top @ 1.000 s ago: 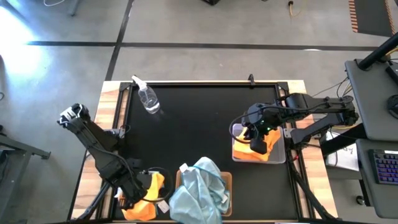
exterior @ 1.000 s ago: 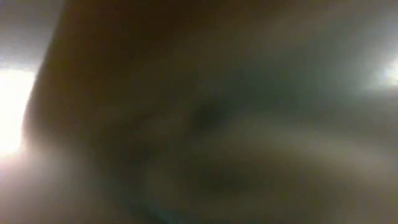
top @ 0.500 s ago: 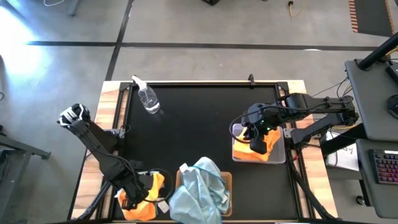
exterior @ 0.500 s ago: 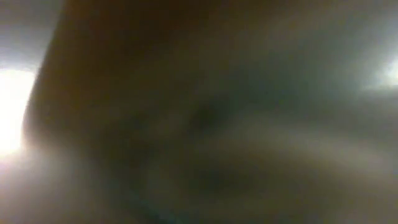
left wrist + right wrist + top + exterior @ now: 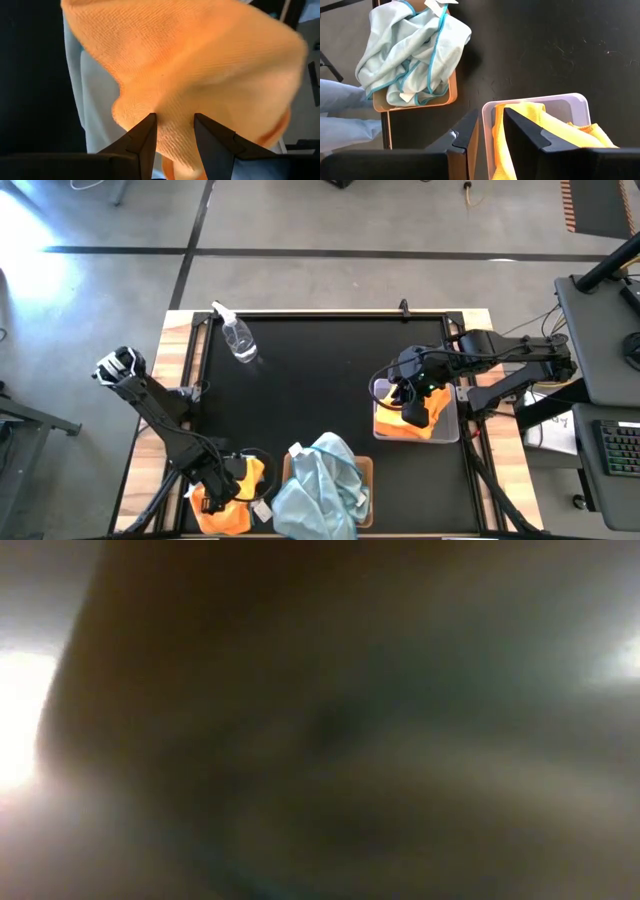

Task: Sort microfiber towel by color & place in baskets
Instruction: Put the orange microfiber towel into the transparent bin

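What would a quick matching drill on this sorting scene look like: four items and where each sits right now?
Items:
1. pale blue towels
2. spray bottle
3. grey basket
4. left gripper

Places or states:
A. lying at the table's far left corner
B. on an orange towel
C. heaped on the tan basket
D. holding orange towels under the right gripper

Pairs: 1-C, 2-A, 3-D, 4-B

Pale blue towels (image 5: 322, 480) heaped in tan basket (image 5: 366, 470), orange towels (image 5: 408, 424) in grey basket (image 5: 450, 412)
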